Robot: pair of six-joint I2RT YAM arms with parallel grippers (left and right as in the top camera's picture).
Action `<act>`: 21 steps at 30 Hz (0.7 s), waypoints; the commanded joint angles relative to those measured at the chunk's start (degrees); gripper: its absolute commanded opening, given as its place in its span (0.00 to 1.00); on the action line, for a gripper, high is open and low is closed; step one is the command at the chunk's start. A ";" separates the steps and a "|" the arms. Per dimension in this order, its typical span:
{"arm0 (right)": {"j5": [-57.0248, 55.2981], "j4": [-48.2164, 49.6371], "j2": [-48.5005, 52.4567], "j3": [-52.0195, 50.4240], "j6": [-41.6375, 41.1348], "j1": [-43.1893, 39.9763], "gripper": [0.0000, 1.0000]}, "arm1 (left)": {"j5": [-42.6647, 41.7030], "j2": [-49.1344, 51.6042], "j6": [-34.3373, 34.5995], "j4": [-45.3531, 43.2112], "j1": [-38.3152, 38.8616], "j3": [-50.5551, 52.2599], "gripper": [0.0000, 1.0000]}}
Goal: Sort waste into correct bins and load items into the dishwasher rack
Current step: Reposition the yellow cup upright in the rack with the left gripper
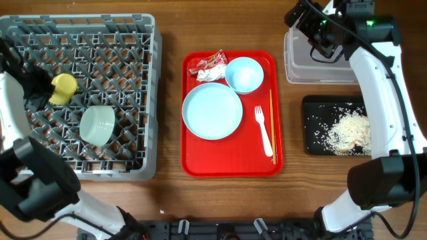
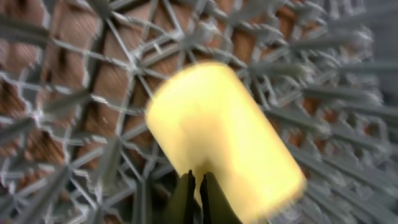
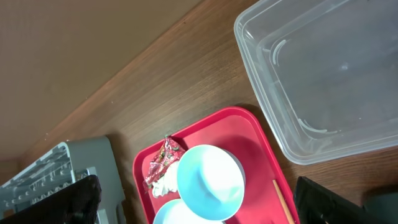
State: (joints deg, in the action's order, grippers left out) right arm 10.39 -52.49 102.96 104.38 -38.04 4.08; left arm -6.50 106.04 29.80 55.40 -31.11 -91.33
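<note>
Left wrist: blurred, smooth yellow cup (image 2: 221, 143) lies on grey rack (image 2: 74, 124); left hand (image 2: 199, 196) pinched shut, right hand (image 3: 199, 202) wide.

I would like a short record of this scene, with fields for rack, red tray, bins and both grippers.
rack: yellow cup, one bowl
red tray: plate, second bowl, fork, wrapper
black tray: rice scraps
left gripper: shut, beside the cup
right gripper: open, above the clear tub

Yellow cup (image 1: 63, 88) lies in grey rack (image 1: 151, 100)
</note>
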 commanded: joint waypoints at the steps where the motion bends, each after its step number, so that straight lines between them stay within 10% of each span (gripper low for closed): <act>1: -0.76 0.13 0.70 -0.24 0.35 0.09 1.00 | -4.85 -8.50 -1.38 1.29 3.52 -1.97 0.04; 8: -0.76 0.13 0.70 -0.24 0.35 0.09 1.00 | 9.79 -5.60 -3.65 1.03 12.50 -1.25 0.04; 21: -0.76 0.13 0.70 -0.24 0.35 0.09 1.00 | 10.64 1.38 -2.32 0.28 5.92 -1.25 0.04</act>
State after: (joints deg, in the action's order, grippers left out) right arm 10.39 -52.49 102.96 104.38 -38.04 4.08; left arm 2.92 107.46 27.03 56.51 -23.14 -92.62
